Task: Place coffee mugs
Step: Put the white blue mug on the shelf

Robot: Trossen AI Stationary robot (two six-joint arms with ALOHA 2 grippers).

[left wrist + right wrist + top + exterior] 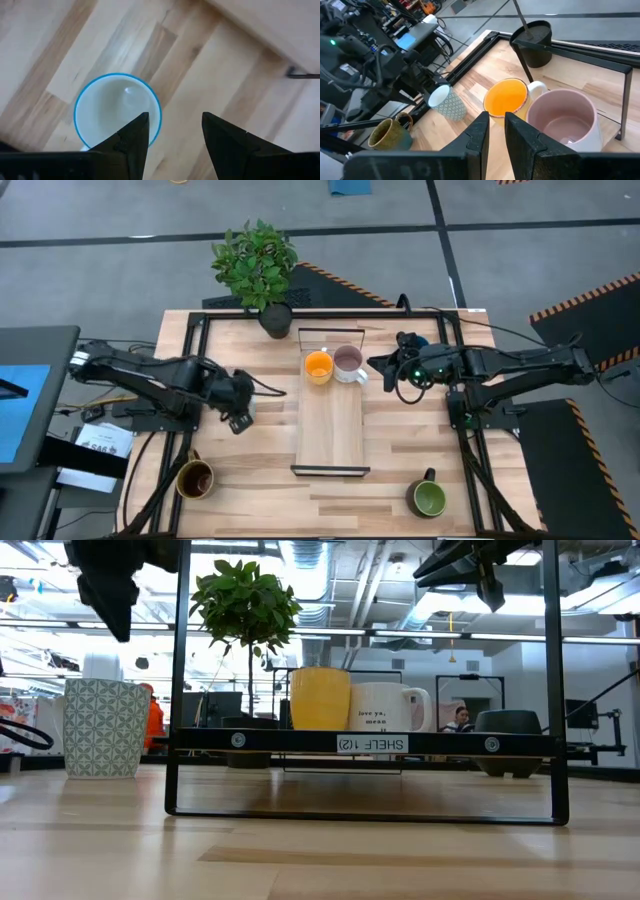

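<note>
Blue-rimmed white patterned ceramic mug (pixel 117 112) partly hidden behind left gripper's dark fingers (pixel 131 145). Hidden under left gripper (pixel 240 418) in high view. Small black text on white ceramic mug (pixel 385 712) partly hidden by shelf rail (pixel 370 743).

Pale wood worktop (pixel 250 490), plank grain showing. Grey floor (pixel 120 270) around it, dark seam lines crossing, black-and-orange hazard stripes (pixel 590 298) near right corner. Beyond worktop, open workshop: exposed pipes and ducts (pixel 340 570) overhead, bright strip lights (pixel 520 638), white walls. Person in orange (pixel 153 720) far left, another person seated (pixel 461 719) at back.
</note>
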